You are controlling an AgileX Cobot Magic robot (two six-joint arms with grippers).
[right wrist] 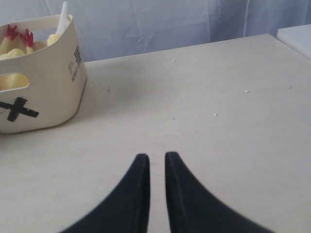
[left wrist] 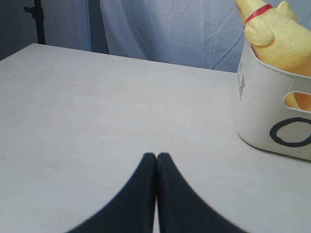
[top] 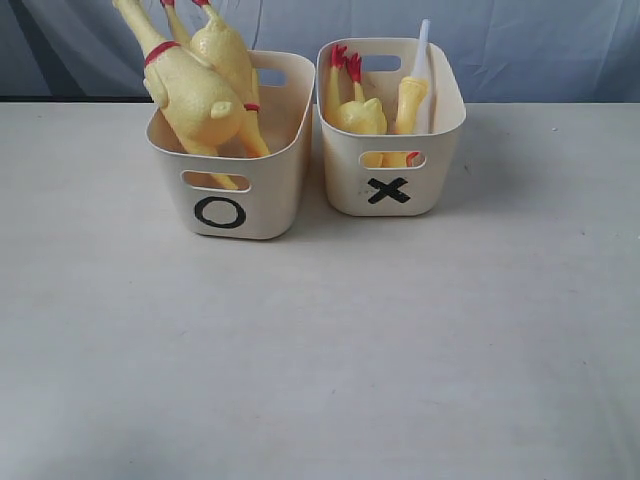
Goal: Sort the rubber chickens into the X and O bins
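Note:
The O bin (top: 270, 195) holds two whole rubber chickens: one (top: 195, 95) leans out over the left rim and the other (top: 228, 50) stands behind it. The X bin (top: 345, 180) stands just to its right and holds the headless body (top: 360, 115), red feet up, and the head-neck piece (top: 410, 100). Neither gripper shows in the exterior view. My left gripper (left wrist: 156, 156) is shut and empty, low over the table, with the O bin (left wrist: 257, 111) off to one side. My right gripper (right wrist: 156, 156) stands open by a narrow gap, empty, away from the X bin (right wrist: 48, 82).
A white stick-like piece (top: 422, 45) pokes out of the X bin. The pale table (top: 320, 350) stretches in front of both bins. A wrinkled blue-white curtain hangs behind. A dark stand (left wrist: 38, 19) and a white slab (right wrist: 296, 36) lie beyond the table's edges.

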